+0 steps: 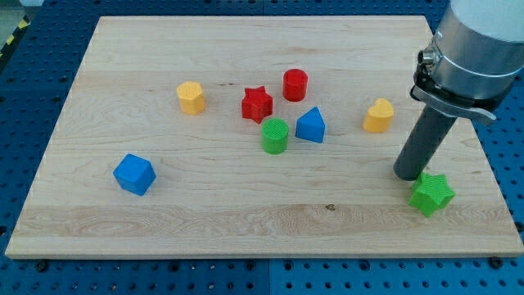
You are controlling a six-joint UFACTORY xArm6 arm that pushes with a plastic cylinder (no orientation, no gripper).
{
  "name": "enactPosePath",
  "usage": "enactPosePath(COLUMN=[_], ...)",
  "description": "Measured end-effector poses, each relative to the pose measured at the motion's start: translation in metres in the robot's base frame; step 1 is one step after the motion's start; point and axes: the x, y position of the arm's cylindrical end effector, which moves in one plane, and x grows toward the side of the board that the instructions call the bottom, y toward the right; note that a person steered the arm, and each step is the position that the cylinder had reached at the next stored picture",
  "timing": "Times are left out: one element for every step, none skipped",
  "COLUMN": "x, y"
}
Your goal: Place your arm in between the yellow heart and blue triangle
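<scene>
The yellow heart [379, 115] lies at the view's right of the wooden board. The blue triangle [311, 125] lies to its left, near the board's middle. My tip [408, 174] rests on the board below and to the right of the yellow heart, just above-left of the green star [431, 193] and close to it. The tip stands outside the gap between the heart and the triangle.
A green cylinder [275, 136] sits just left of the blue triangle. A red star [257, 103] and a red cylinder [295, 84] lie above it. A yellow hexagon [191, 97] and a blue cube [134, 174] lie at the left. The board's right edge [483, 156] is near the tip.
</scene>
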Motion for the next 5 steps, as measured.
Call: enactPosePath(x=[0.028,0.061,0.072,0.072,0.072], y=[0.002,0.003,0.006,0.006,0.022])
